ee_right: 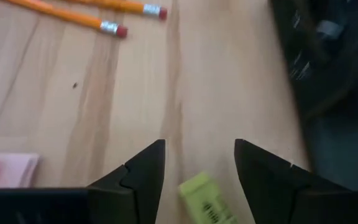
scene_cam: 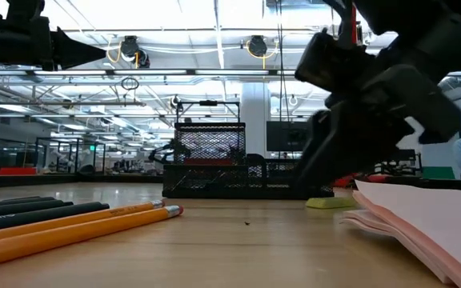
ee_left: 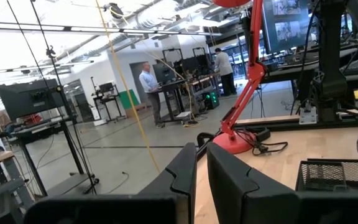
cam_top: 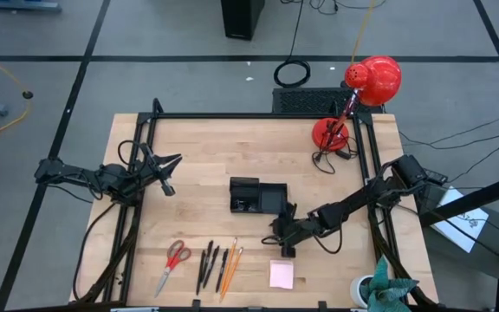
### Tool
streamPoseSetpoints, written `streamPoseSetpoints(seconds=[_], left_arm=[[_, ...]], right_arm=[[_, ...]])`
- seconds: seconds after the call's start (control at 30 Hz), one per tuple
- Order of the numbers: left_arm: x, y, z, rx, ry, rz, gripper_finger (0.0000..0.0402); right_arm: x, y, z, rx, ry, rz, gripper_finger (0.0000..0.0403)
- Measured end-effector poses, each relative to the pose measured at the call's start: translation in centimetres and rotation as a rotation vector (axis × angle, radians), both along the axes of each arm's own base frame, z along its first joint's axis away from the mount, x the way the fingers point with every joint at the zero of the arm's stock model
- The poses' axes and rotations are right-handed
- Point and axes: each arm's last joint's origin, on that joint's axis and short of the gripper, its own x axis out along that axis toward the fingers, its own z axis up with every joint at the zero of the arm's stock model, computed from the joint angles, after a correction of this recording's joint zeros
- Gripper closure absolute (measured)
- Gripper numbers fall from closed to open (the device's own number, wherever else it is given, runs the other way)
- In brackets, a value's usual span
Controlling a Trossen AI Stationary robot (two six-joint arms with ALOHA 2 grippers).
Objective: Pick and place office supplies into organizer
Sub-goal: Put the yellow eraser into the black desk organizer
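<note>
The black mesh organizer (cam_top: 258,198) stands mid-table. Near the front edge lie red-handled scissors (cam_top: 174,259), dark pens (cam_top: 208,264), orange pencils (cam_top: 230,267) and a pink sticky-note pad (cam_top: 281,275). My right gripper (ee_right: 201,149) is open and low over the table, just in front of the organizer. A small yellow-green item (ee_right: 207,199) lies flat on the wood between its fingers, touching neither. The low view shows that item (scene_cam: 330,202) beside the pad (scene_cam: 430,228). My left gripper (ee_left: 201,174) is shut and hovers at the table's left side (cam_top: 167,173).
A red desk lamp (cam_top: 364,91) stands at the far right corner with its cord on the table. A black frame (cam_top: 137,147) runs along the table edges. Bare wood lies between the organizer and the row of supplies. People stand in the room beyond.
</note>
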Motion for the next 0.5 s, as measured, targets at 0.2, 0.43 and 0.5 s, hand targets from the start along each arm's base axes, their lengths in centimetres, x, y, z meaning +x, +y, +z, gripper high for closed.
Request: streamPoseSetpoints(seconds=[0.2,0.43,0.5], left_arm=[[0.0,0.0,0.0,0.0,0.0,0.0,0.0355],[0.0,0.0,-0.1,0.003,0.012,0.0,0.0355],[0.0,0.0,-0.2,0.004,0.018,0.001,0.0355]], right_arm=[[0.1,-0.1,0.6,-0.093,-0.029,0.045,0.0207],[-1.7,0.4,0.7,-0.122,0.126,0.163,0.0207],[-2.1,0.4,0.7,-0.124,0.159,0.155,0.0209]])
